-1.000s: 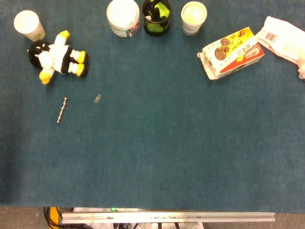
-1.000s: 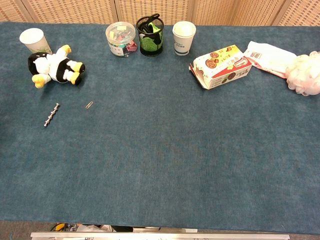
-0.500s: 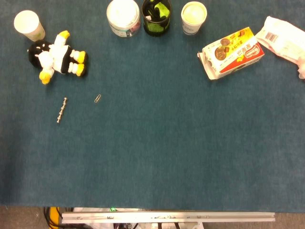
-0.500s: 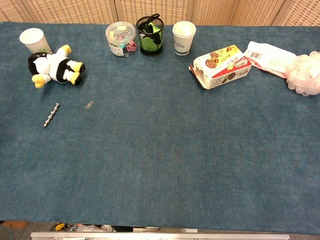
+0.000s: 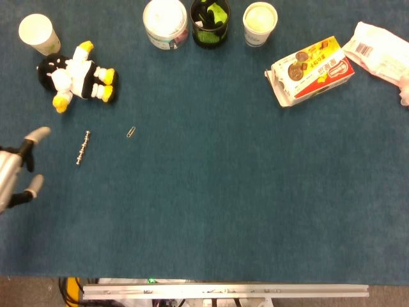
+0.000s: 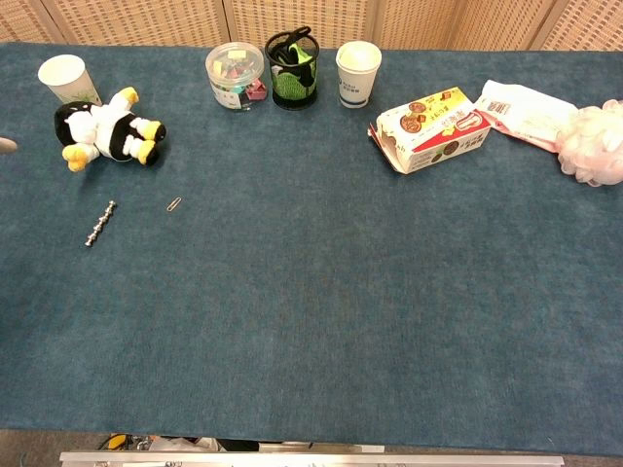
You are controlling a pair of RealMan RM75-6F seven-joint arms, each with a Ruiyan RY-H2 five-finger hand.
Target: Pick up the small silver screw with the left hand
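Table (image 5: 211,211): we see blue felt under everything.
Snack box (image 5: 311,69): lies far right, near a white packet (image 5: 378,52).
Penguin toy (image 5: 75,75): lies far left, beside a paper cup (image 5: 38,33).
Left hand (image 5: 16,176): at the left edge, fingers spread, holding nothing.
Right hand: we don't see it.
Screw (image 5: 83,148): on the felt below the toy, right of the hand, apart from it.
Paperclip (image 5: 131,132): just right of the screw.
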